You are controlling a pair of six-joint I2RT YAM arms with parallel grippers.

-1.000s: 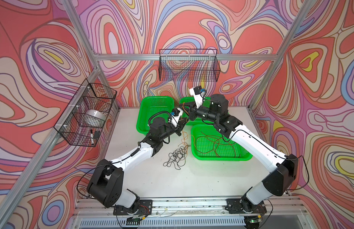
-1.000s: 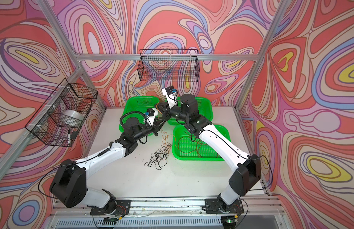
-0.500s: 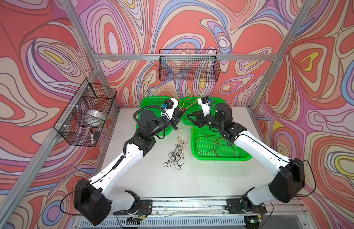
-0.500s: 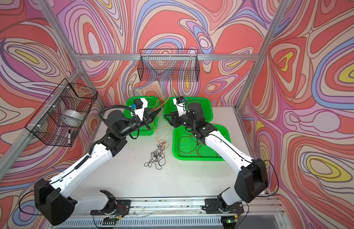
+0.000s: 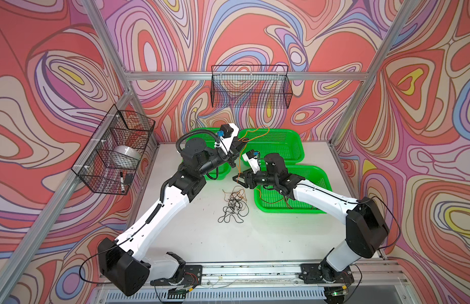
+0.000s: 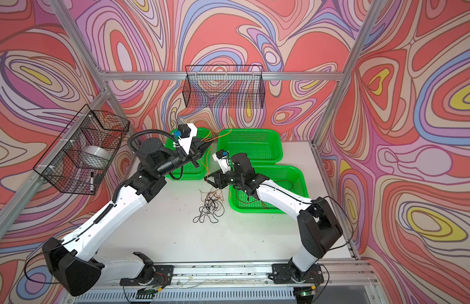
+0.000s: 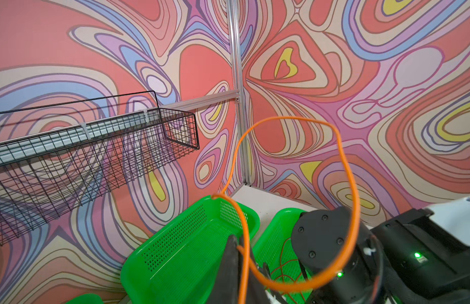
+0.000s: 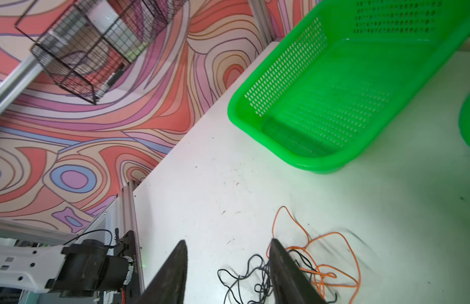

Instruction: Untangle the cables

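Note:
A tangle of thin black and orange cables [image 5: 233, 205] [image 6: 208, 208] lies on the white table, left of the near green basket [image 5: 311, 209]. My left gripper [image 5: 243, 142] [image 7: 237, 242] is raised over the back baskets and shut on one orange cable [image 7: 344, 158], which loops up in the air [image 5: 257, 131] [image 6: 220, 131] and trails down toward the tangle. My right gripper [image 5: 237, 179] [image 8: 228, 242] hovers part open well above the tangle's far edge [image 8: 281, 268], holding nothing. More thin wires [image 6: 252, 197] lie in the near basket.
Two more green baskets stand at the back: one [image 5: 283, 139] in the middle, one [image 8: 281, 73] to the left, partly behind my left arm. A black wire basket [image 5: 251, 86] hangs on the back wall, another [image 5: 115, 152] on the left wall.
The left gripper rose, pulling the orange cable up. The right gripper opened wider, parted from the left one and came down over the tangle.

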